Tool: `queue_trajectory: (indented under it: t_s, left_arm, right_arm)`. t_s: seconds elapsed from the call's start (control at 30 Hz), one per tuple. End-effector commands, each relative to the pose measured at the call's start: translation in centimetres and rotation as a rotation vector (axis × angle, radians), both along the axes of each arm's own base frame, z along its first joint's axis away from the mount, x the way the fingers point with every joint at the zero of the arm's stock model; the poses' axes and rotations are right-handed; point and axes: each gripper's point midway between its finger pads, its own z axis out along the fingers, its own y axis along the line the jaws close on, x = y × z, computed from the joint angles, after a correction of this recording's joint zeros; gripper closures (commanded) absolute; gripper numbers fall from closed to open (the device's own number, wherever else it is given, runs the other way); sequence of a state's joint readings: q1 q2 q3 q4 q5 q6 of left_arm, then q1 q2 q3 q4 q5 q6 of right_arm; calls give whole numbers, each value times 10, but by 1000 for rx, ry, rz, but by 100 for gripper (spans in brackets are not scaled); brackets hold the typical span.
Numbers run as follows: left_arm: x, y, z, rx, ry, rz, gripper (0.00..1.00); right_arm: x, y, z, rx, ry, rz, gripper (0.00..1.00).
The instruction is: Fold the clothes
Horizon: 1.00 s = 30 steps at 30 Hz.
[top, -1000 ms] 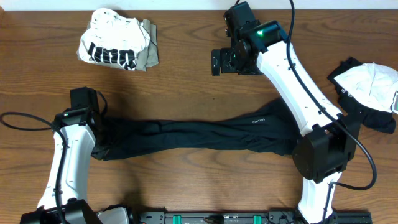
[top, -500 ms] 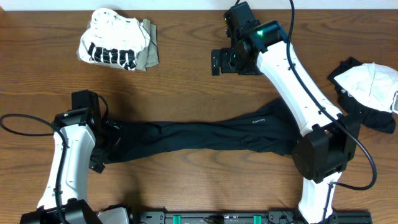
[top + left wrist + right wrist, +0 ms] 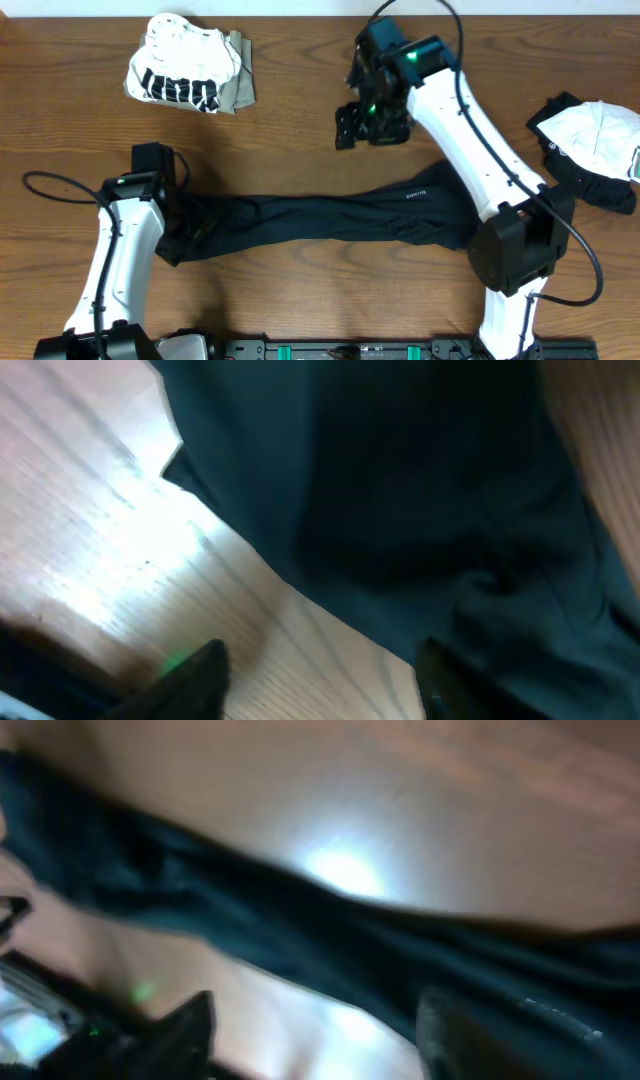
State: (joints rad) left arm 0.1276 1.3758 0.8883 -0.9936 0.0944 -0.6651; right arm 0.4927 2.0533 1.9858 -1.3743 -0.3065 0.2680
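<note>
Trousers (image 3: 320, 215) lie stretched lengthwise along the tabletop (image 3: 300, 300), unfolded. At their left end my left gripper (image 3: 320, 665) sits low, jaws parted, gripping nothing; I should pinch both layers squarely at the edge. Farther off, my right gripper (image 3: 315, 1020) hovers over wood, jaws parted and empty; it belongs at the opposite end.

White arms (image 3: 470, 120), black joints (image 3: 512, 252) — green light (image 3: 408, 57)
</note>
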Motion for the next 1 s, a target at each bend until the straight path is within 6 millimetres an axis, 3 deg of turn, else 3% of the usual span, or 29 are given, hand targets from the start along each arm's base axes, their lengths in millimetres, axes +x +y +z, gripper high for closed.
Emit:
queue_trajectory:
  t_s: [0.0,0.1,0.3,0.73,0.97]
  left_arm:
    - [2,-5,-5,-5,21,-41,42]
    - [2,-6,-15,-10,57,-44,42]
    - [0,-20,-35,-102,133,-101,42]
    - [1,-20,-77,-119,236,-103,42]
    - [-1,-19,-82,-118,255,-103,42]
  right_arm:
    - [-23,17,-1,-25,4,100,61]
    - [-27,5,-11,-146,5,41,99]
    - [-43,-31,-41,-306,100,-64,99]
    - [-63,-90,-104,-400,258,-153,97]
    - [-77,-127,-137,-421,336,-233,96]
